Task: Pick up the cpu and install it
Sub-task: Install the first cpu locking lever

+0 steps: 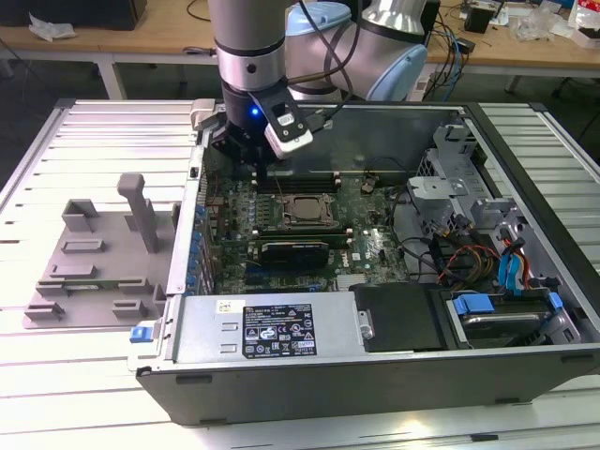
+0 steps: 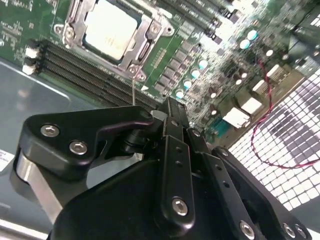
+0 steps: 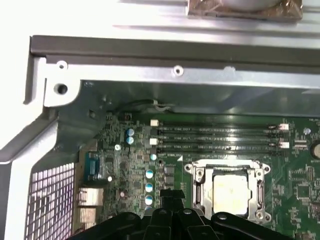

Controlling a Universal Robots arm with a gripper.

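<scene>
The cpu point(image 1: 302, 210) point(image 2: 111, 29) point(image 3: 230, 192), a flat square chip with a pale metal top, lies inside the silver socket frame point(image 1: 273, 223) point(image 3: 198, 186) on the green motherboard of the open computer case. My gripper point(image 1: 258, 171) point(image 2: 170, 107) point(image 3: 172, 196) hangs a little above the board, beside the socket toward the exterior view's left and back. Its black fingers are shut together with nothing between them. It touches neither the cpu nor the socket frame.
A grey plastic tray point(image 1: 94, 262) with upright posts stands outside the case at the exterior view's left. Memory slots point(image 3: 220, 137) run behind the socket. The case wall point(image 1: 187, 216) is close to the gripper. A drive cage point(image 1: 450, 187) and cables point(image 1: 459, 258) fill the right side.
</scene>
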